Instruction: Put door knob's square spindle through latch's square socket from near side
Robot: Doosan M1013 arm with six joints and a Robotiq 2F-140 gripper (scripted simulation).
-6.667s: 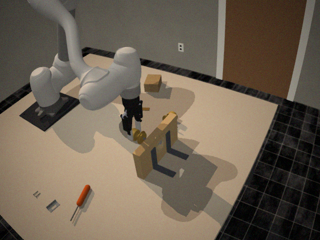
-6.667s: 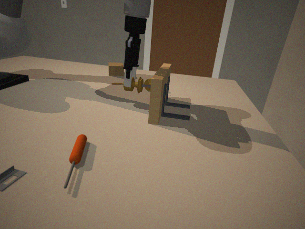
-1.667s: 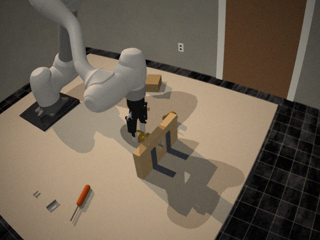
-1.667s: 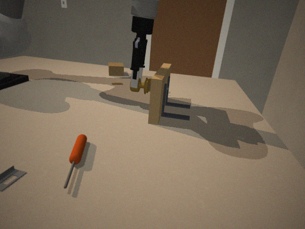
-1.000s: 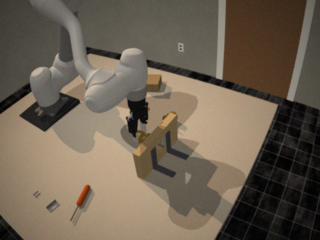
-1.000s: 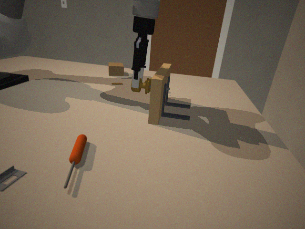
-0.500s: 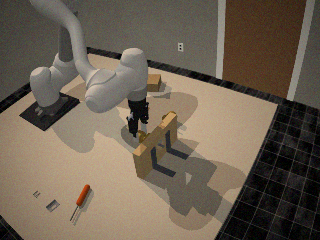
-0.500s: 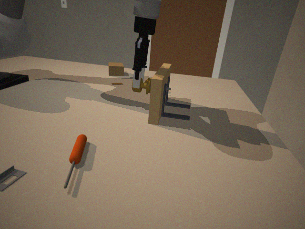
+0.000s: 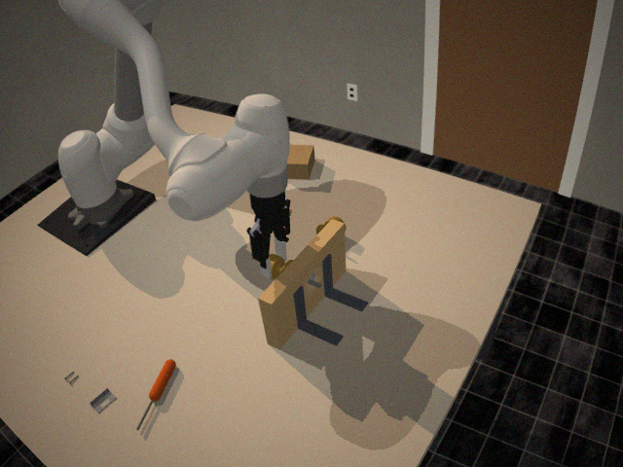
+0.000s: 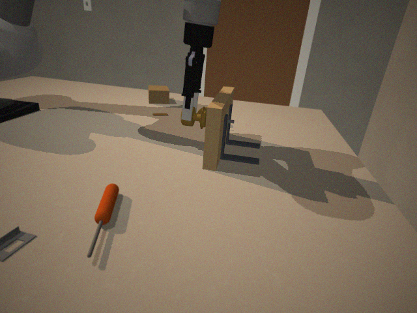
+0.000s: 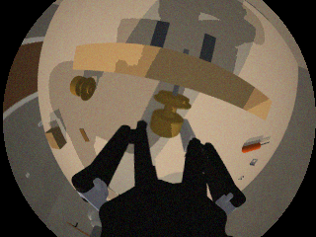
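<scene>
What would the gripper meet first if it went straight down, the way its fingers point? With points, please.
The gripper [image 9: 273,264] [image 10: 189,113] [image 11: 166,121] would likely reach the tabletop [image 9: 201,311] [image 10: 168,208] [image 11: 222,133], though its held knob [image 9: 276,265] [image 10: 187,122] [image 11: 166,123], whose spindle [image 9: 313,282] [image 10: 230,121] pokes through the board [image 9: 278,321] [image 10: 212,141] [image 11: 188,74], would probably catch there first.

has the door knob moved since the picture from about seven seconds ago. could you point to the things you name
Yes. In the exterior view, the door knob [image 9: 275,266] [image 10: 187,121] [image 11: 166,122] has moved toward the upright wooden board [image 9: 279,321] [image 10: 211,141] [image 11: 188,74], its round plate now much closer to the wood.
</scene>
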